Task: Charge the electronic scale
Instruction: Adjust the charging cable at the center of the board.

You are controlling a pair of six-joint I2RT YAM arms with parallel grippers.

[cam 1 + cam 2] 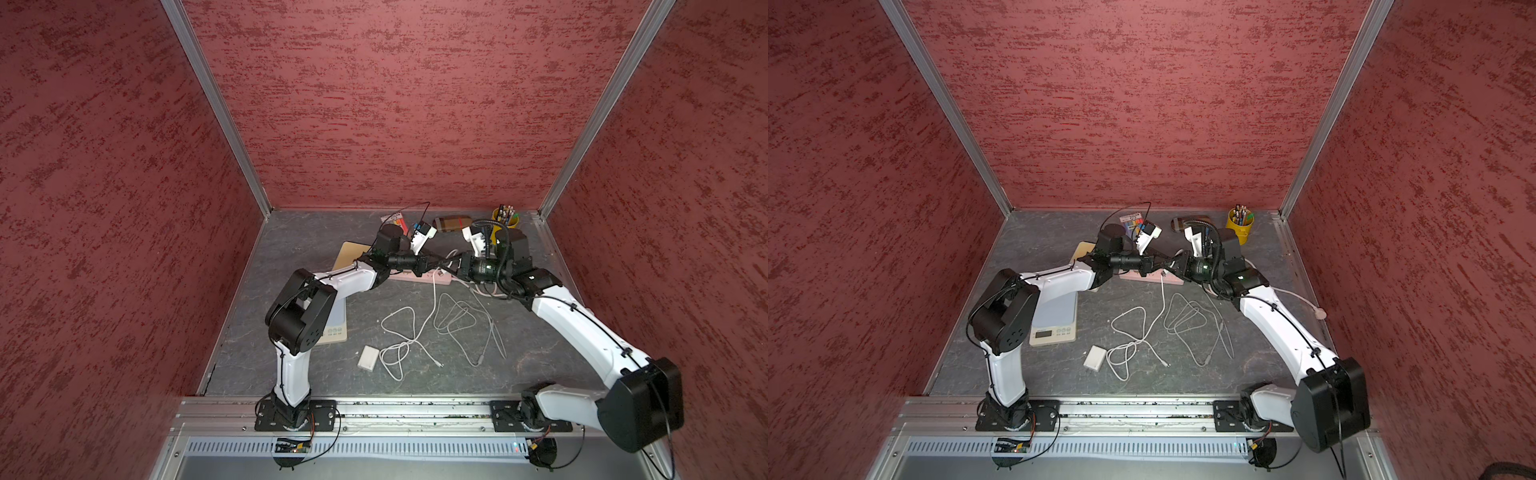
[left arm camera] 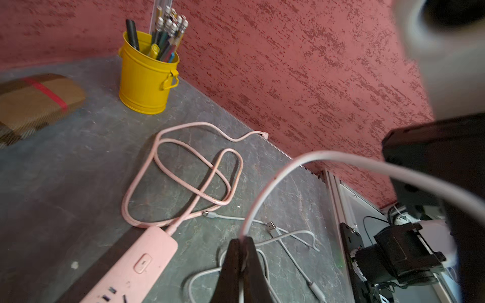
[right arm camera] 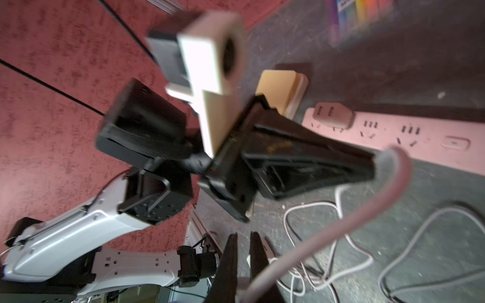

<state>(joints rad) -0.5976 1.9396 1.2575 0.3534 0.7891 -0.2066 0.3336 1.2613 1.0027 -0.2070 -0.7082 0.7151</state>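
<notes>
**Fig.** Both grippers meet above the pink plastic power strip, centre-far. Left gripper: fingers pressed together, pinching a thin white charging cable. Right gripper: closed on the same cable, apparently (view blurred). The cream rectangular electronic scale lies left of & nearer than both grippers, partly under the left arm, with long axis near–far & display at near end. Left arm is closer, so the cable must travel left & near. Charging port not visible.

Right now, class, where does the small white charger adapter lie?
In a top view, the adapter lies on the table, just right of the scale and beside the coiled white cable.
</notes>
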